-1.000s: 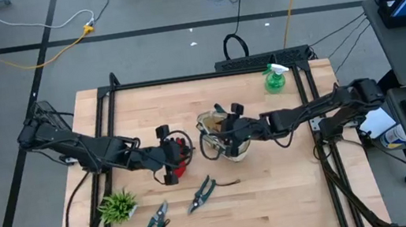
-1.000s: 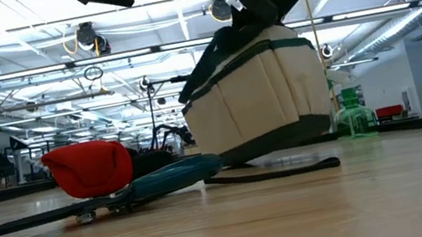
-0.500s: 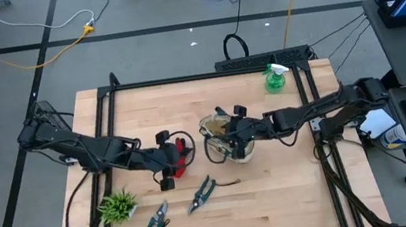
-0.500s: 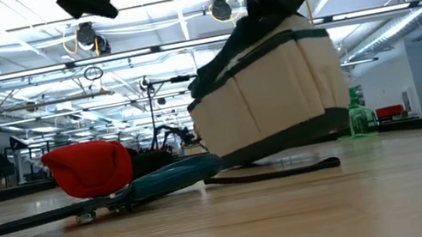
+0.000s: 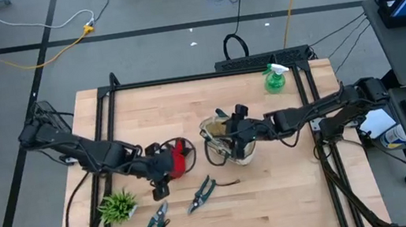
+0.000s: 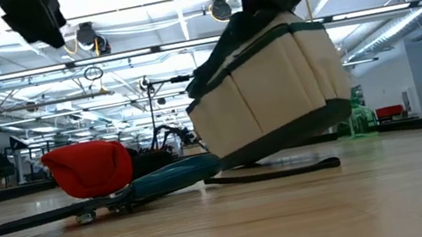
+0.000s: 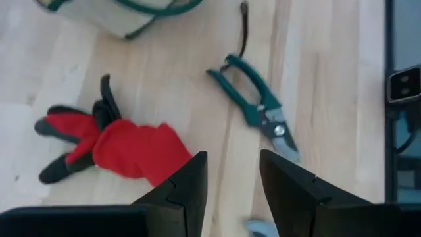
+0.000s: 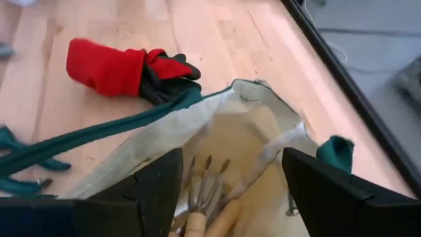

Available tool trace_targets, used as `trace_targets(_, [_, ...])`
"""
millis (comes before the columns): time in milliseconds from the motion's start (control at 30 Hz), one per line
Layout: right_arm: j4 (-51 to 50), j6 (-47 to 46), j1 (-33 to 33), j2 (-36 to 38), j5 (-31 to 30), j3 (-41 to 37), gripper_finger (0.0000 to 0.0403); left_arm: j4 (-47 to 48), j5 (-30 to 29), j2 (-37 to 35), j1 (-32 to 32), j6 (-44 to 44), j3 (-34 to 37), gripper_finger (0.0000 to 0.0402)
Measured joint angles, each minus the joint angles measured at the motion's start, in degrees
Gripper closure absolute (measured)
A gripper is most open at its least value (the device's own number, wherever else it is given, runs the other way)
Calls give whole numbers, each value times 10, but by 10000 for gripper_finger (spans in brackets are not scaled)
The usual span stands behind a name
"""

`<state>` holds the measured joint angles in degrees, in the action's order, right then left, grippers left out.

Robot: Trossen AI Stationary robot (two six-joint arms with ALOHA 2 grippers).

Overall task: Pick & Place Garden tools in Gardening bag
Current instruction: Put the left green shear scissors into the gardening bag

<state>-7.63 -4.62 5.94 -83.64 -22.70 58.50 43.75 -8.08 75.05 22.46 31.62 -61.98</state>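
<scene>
- Green-handled shears (image 5: 199,194) lie nearest on the table (image 5: 279,198), a second pair (image 5: 155,223) beside the plant tuft (image 5: 117,206).
- Left end effector (image 5: 158,180) — parted, empty — hangs over the red glove (image 5: 177,158).
- Right end effector (image 5: 234,117), fingers wide, over the tilted bag (image 5: 226,138); rake (image 8: 197,191) inside.
- Spray bottle (image 5: 274,77) farthest.

The high view looks straight down on the whole table (image 5: 277,190). The low view sits at tabletop height, facing across it; both show the gardening bag (image 5: 228,138), which the close wrist cameras share
</scene>
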Motion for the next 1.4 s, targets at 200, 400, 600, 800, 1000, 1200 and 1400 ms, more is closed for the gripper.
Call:
trace_targets(200, [14, -34, 0, 0, 3, 0, 157, -53, -106, 0, 23, -54, 0, 256])
trace_targets(400, [22, -16, -3, -7, 4, 0, 162, -159, -144, 20, 1, -260, -1, 256])
trace_targets(600, [23, -16, -7, -9, 3, 0, 163, -273, -114, 82, -56, -422, -1, 256])
trace_targets(800, [33, -9, -7, -9, 3, -26, 163, -330, -115, 141, -130, -502, -1, 256])
trace_targets(1000, [33, -7, -7, -9, 1, -60, 163, -345, -56, 168, -186, -543, 0, 256])
trace_targets(1200, [73, 2, -7, -9, 2, -76, 163, -383, -7, 179, -214, -579, 0, 257])
trace_targets(1400, [113, 41, -8, -9, 2, -82, 163, -390, 56, 180, -223, -659, 0, 257])
